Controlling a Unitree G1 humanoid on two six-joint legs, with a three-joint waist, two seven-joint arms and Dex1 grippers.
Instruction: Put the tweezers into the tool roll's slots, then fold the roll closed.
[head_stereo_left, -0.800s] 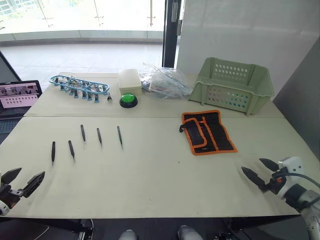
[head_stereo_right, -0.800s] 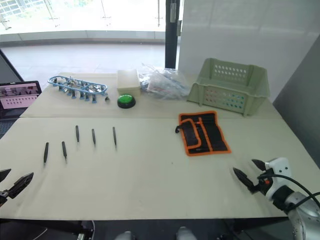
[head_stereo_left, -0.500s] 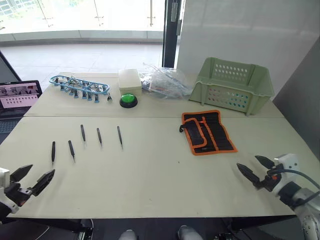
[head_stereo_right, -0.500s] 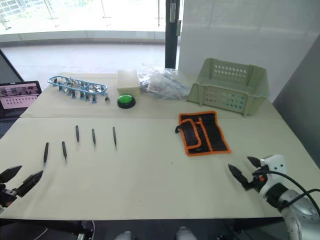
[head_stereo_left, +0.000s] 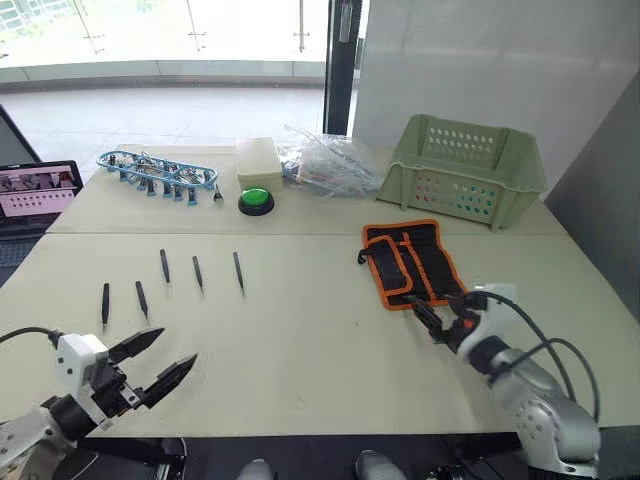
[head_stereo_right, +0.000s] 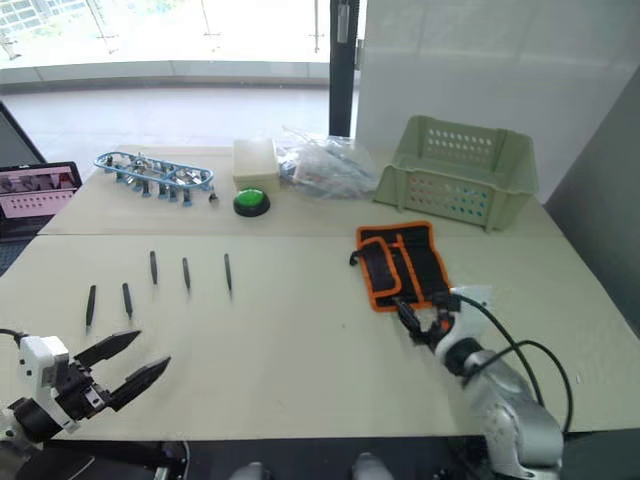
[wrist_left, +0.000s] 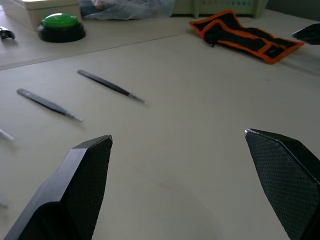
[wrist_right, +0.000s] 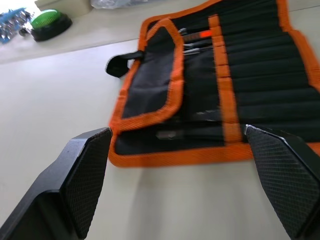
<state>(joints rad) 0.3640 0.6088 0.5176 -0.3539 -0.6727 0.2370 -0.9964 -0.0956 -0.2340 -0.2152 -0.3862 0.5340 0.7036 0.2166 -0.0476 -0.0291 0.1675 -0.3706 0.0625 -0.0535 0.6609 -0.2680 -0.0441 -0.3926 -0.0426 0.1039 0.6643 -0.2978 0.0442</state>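
**A:** Where are the tweezers (head_stereo_left: 238, 271) from your claws?

**B:** Five of them lie in a loose row on the bench (head_stereo_left: 300, 340), none yet in the tool roll (head_stereo_left: 415, 263). My left claw (head_stereo_left: 160, 362) hovers low over the bench's near left part, its two fingers spread wide and holding nothing. From it the tweezers lie toward eleven to one o'clock, the two leftmost nearest, the others farther out.

**A:** And their long axis?

**B:** Each runs roughly near-to-far, twelve to six. I judge I need my fingers set across that line, one on each side of a shaft.

**A:** The right arm?

**B:** My right claw (wrist_right: 180, 170) is also wide and empty, right at the roll's near edge. The roll lies unrolled, at twelve o'clock from it, and the slots (wrist_right: 260, 65) run as parallel bands across its inner face.

**A:** So which arm fetches?

**B:** The left, I think; it is far nearer the tweezers, well apart from the roll.
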